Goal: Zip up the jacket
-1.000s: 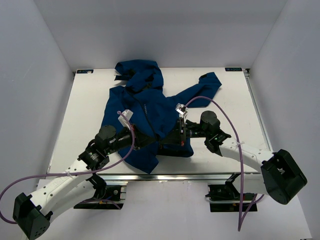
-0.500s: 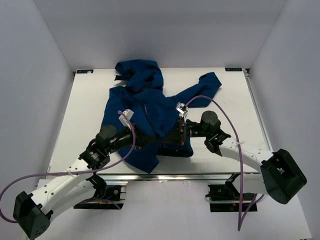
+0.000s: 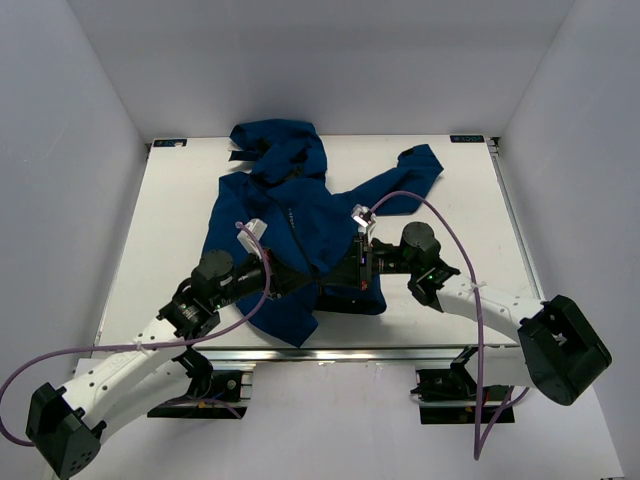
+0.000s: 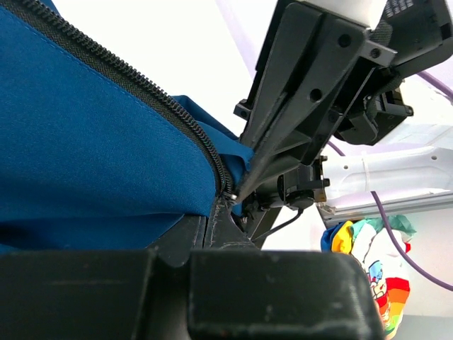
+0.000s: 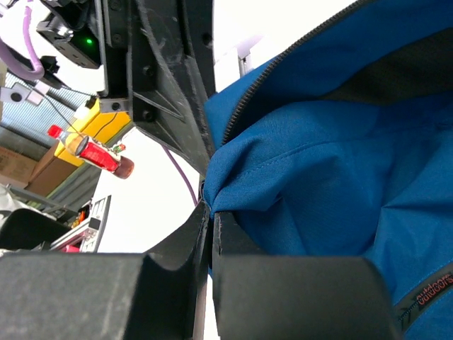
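a white table (image 3: 150,250) sits inside plain white walls (image 3: 320,60). on it lies one jacket (image 3: 300,215), with two arms reaching over it. the jacket is spread across the table's middle, hood toward 12 o'clock and one sleeve out toward 2 o'clock. the arms come in low and bent from 7 and 5 o'clock and meet at the jacket's near hem. the left end effector (image 4: 223,204) is pinched together on the bottom end of the zipper (image 4: 141,78). the right end effector (image 5: 209,212), just beside it, is clamped on the blue hem fabric.
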`<state>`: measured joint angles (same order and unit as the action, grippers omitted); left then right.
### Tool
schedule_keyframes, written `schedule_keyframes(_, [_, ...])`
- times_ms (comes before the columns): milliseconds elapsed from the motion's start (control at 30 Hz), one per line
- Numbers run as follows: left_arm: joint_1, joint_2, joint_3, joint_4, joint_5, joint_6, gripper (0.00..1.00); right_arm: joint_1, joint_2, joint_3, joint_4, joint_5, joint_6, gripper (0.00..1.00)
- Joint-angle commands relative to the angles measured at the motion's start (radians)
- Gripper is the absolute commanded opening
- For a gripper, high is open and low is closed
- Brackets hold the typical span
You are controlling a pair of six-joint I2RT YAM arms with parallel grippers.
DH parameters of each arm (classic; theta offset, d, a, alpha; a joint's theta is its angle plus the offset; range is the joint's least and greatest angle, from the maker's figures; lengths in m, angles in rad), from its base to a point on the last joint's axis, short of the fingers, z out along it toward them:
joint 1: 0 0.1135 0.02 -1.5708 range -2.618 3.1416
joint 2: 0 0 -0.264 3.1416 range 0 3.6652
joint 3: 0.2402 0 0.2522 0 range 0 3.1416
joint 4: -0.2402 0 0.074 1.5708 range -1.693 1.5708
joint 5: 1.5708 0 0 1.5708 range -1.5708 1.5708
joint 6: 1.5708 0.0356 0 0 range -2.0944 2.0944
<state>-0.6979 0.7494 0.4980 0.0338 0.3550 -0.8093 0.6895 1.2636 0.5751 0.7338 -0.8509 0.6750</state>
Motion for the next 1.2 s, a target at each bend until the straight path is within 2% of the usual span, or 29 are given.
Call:
schedule_keyframes(0, [-0.003, -0.036, 0.002, 0.021, -0.004, -0.007, 0.00, 0.005, -0.012, -0.004, 0.020, 0.027, -0.025, 0.00])
schedule_keyframes(233, [-0.003, -0.045, -0.003, 0.031, -0.008, -0.007, 0.00, 0.007, -0.030, -0.008, -0.034, 0.039, -0.057, 0.00])
schedule_keyframes(1167, [-0.003, -0.009, -0.013, 0.058, 0.012, -0.014, 0.00, 0.008, 0.002, -0.020, 0.124, 0.026, 0.029, 0.00])
